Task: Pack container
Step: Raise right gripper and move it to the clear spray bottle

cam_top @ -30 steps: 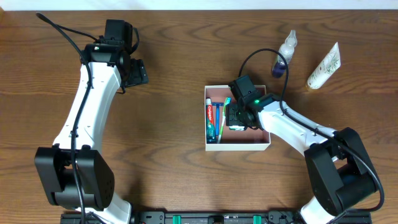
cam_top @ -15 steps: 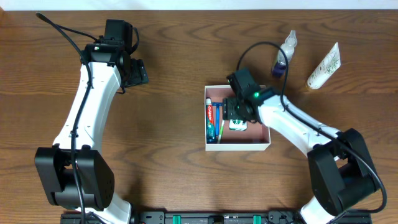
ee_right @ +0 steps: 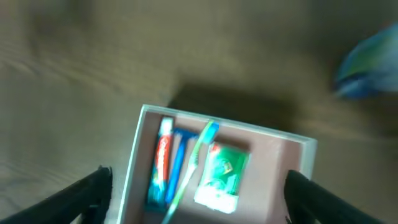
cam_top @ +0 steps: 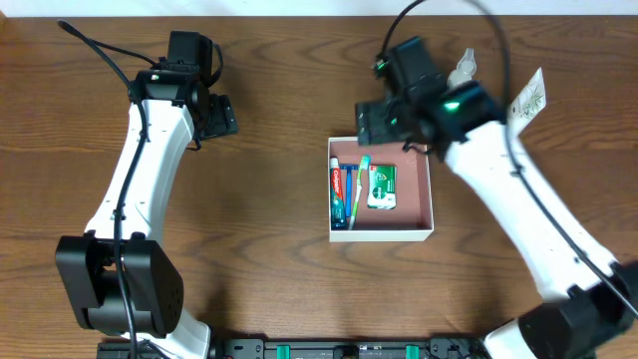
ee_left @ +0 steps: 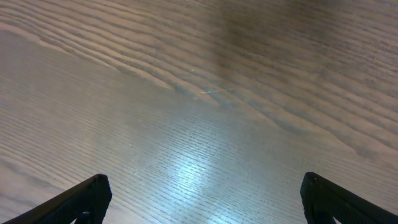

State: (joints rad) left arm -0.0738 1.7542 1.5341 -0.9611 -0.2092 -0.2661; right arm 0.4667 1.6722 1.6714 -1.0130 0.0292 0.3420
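Observation:
The container point(cam_top: 417, 209) is a shallow white-walled box with a pinkish inside at the table's middle right; it also shows in the right wrist view point(ee_right: 283, 162). In it lie a red-and-blue toothpaste tube point(cam_top: 339, 194), a green toothbrush point(cam_top: 358, 189) and a green-and-white packet point(cam_top: 381, 186). My right gripper point(cam_top: 371, 123) is open and empty, raised above the box's far edge; its fingertips frame the box in the right wrist view point(ee_right: 199, 199). My left gripper point(cam_top: 221, 115) is open and empty at the far left, over bare wood point(ee_left: 199, 199).
A small spray bottle with purple liquid point(cam_top: 455, 90) and a white tube with a leaf print point(cam_top: 520, 108) lie at the far right behind the box. The right arm crosses above the box's right side.
My right gripper has let go of the green-and-white packet inside the box and risen up and back, away from it. The left arm has not moved.

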